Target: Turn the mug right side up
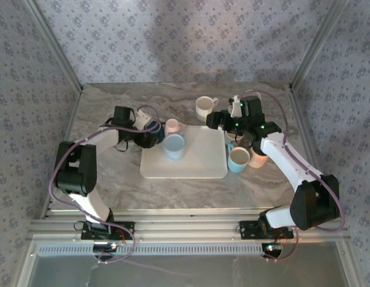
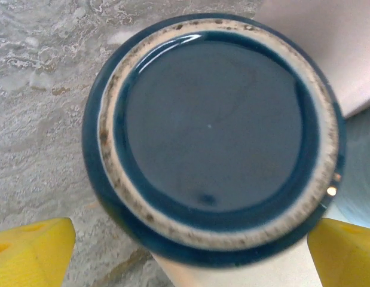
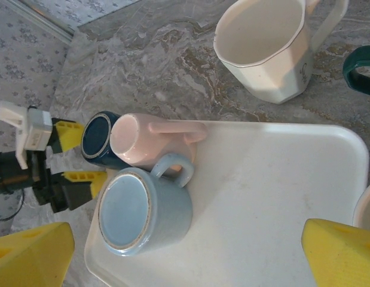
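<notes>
The left tool [image 2: 185,256], spread wide, straddled the upside-down dark blue mug [image 2: 211,128] at the tray's [image 1: 196,167] ten o'clock corner, apparently mid-approach; next it needed to pinch, lift and flip.

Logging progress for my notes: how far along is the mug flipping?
Done: no flip visible yet. In hand: the open left gripper flanks the dark blue mug, base up, not clamped. Left: grip and flip it; the pink mug and light blue mug beside it are also upside down.
</notes>
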